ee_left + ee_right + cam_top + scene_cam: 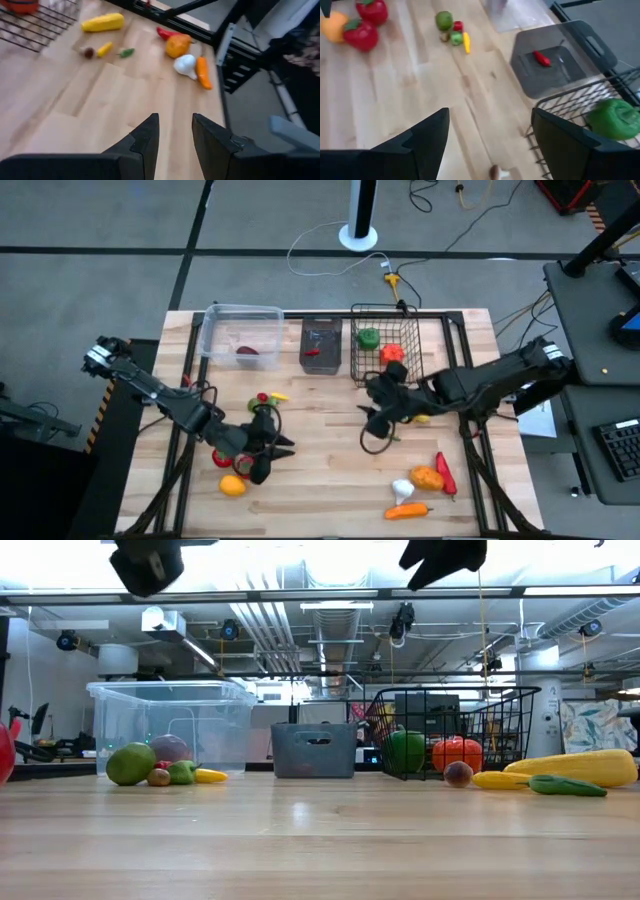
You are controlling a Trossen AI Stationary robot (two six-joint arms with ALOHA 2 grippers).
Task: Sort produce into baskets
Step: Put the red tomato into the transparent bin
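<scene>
Three baskets line the far edge of the tabletop (330, 470), and the wire basket (385, 352) is our landmark: it holds a green pepper (368, 337) and an orange tomato (392, 353). Just beside it sits the dark bin (321, 346) with a small red chili (541, 58) inside, and beyond that the clear tub (240, 335) with a dark purple piece (247, 353) in it. The right gripper (378, 418) hangs above the wood just in front of the wire basket, fingers (422, 145) spread wide with nothing between them; a small brown mushroom (495, 172) lies below it on the wood. Just beside the basket's near corner rests a yellow corn cob (102, 22). Farther from the basket, toward the near right corner, lie a red pepper (445, 473), an orange lumpy piece (426, 478), a white garlic (402, 491) and a carrot (408, 510), bunched together. The left gripper (268, 448) hovers well to the left of the wire basket, fingers (145, 142) only a narrow gap apart and gripping nothing. Near it sit a red pepper (222, 459) and an orange (232, 486), and a small cluster with a green lime (444, 20) and a little yellow piece (466, 42) lies in front of the clear tub.
</scene>
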